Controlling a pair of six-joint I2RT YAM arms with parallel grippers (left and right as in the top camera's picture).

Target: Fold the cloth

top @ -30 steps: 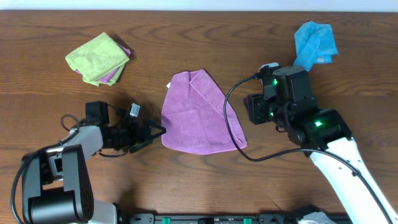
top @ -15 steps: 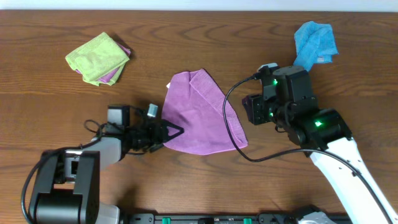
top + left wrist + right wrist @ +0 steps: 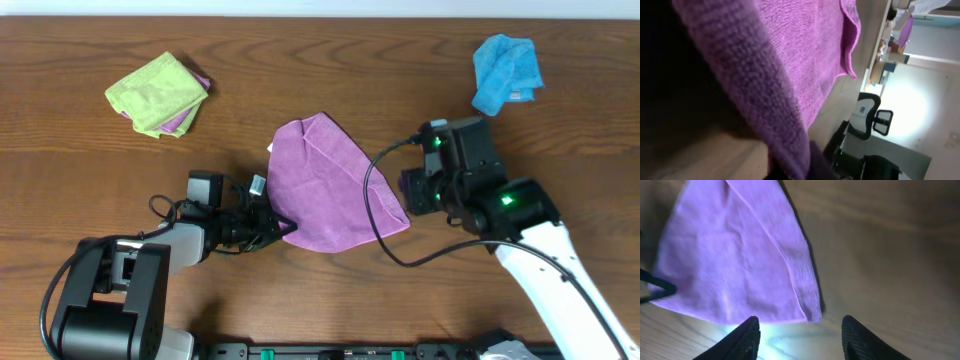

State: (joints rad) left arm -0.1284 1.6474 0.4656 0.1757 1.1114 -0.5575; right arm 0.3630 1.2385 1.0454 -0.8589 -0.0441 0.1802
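Dark brown wooden tabletop [image 3: 330,60] fills the overhead view, with a pale strip of wall along its far edge. The larger purple microfibre cloth [image 3: 325,185] lies between the two claws, directly ahead of the left claw [image 3: 278,226] and just to the left of the right claw [image 3: 799,337]. It is loosely doubled into a rough teardrop. Its narrow end points away from the arms, and its broad end lies nearest them. Its long axis runs from that far tip down toward the right claw, and a raised fold ridge follows the same slant. A small white tag [image 3: 270,147] sticks out from the edge farther out than the left claw.

The left claw is closed on the cloth's near-left edge. In the left wrist view the purple pile fills part of the frame right up to the lens. The right claw stands partly open with nothing between its fingertips [image 3: 747,340], and the cloth's near-right corner lies just ahead of them. A black cable [image 3: 372,205] from the right arm loops over that side of the cloth.

A lime-green folded cloth [image 3: 155,93] sits well beyond the left claw, and a bright blue crumpled cloth [image 3: 505,70] sits well beyond the right one.
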